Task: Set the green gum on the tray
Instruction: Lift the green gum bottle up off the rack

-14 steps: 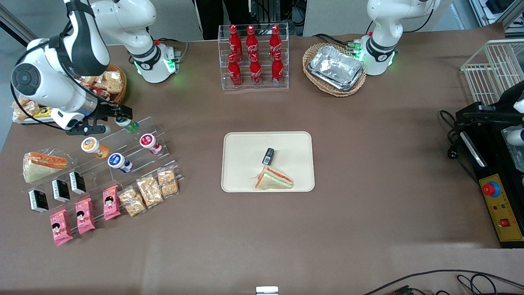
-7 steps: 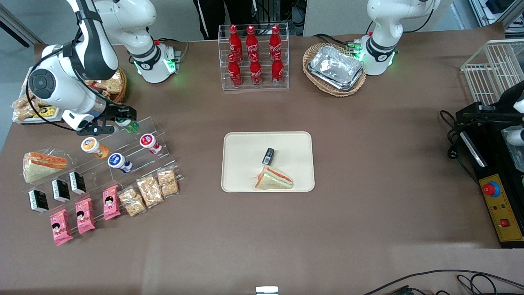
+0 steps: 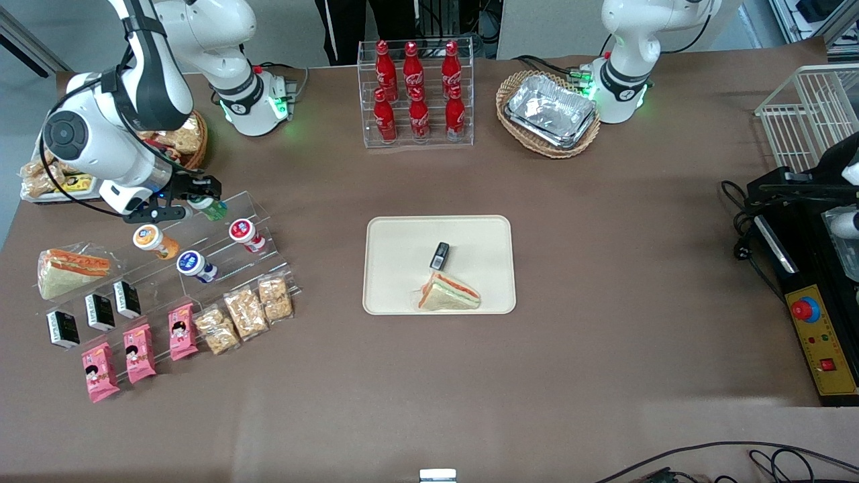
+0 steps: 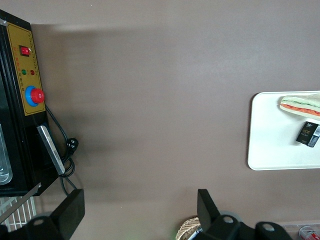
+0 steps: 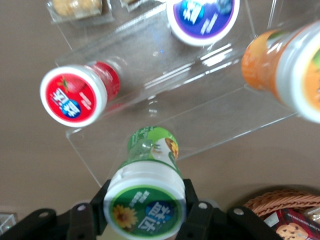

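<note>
The green gum [image 3: 212, 207] is a small green bottle with a white lid lying on the top step of a clear acrylic stand [image 3: 258, 206], toward the working arm's end of the table. My right gripper [image 3: 199, 198] is shut on its lid. In the right wrist view, the black fingers [image 5: 198, 214] press both sides of the green gum's [image 5: 148, 186] white lid, and the gripper [image 5: 145, 207] sits at the lid end. The cream tray [image 3: 399, 238] lies mid-table, well apart from the gripper, and its edge [image 4: 270, 145] shows in the left wrist view.
An orange bottle [image 3: 153, 240] lies on the stand's top step, a red bottle [image 3: 245, 235] and a blue bottle [image 3: 195, 264] on the step below. A sandwich [image 3: 448, 294] and a black packet [image 3: 439, 255] sit on the tray. A cola rack [image 3: 416, 94] and a basket of foil trays [image 3: 549, 113] stand farther from the camera.
The right arm's wrist has swung a little toward the tray and the gripper has settled around the gum's lid. The green gum stays on the top step.
</note>
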`<state>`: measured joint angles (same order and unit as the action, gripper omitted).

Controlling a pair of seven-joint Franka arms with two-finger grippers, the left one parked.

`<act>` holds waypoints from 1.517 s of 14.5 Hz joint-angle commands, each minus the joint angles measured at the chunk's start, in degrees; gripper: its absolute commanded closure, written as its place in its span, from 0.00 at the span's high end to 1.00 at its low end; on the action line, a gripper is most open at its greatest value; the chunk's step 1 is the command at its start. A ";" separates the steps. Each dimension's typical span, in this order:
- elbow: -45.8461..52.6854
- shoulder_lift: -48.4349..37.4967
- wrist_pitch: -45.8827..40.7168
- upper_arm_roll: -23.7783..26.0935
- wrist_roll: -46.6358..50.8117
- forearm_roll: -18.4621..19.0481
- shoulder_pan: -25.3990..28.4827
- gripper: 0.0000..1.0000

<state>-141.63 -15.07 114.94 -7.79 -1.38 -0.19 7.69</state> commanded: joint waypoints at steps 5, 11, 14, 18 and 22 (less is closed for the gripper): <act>16.80 5.91 -11.64 -0.03 -1.70 0.19 0.13 0.41; 38.14 10.66 -30.17 0.23 -1.61 -2.00 1.63 0.41; 48.79 14.18 -39.41 0.06 -1.00 -4.82 1.63 0.42; 51.28 15.06 -41.20 0.67 1.72 -9.20 1.89 0.42; 51.19 16.38 -40.50 7.33 14.43 -10.71 3.82 0.42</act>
<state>-92.99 -0.73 75.74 -5.34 2.85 -9.80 9.76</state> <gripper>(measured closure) 0.414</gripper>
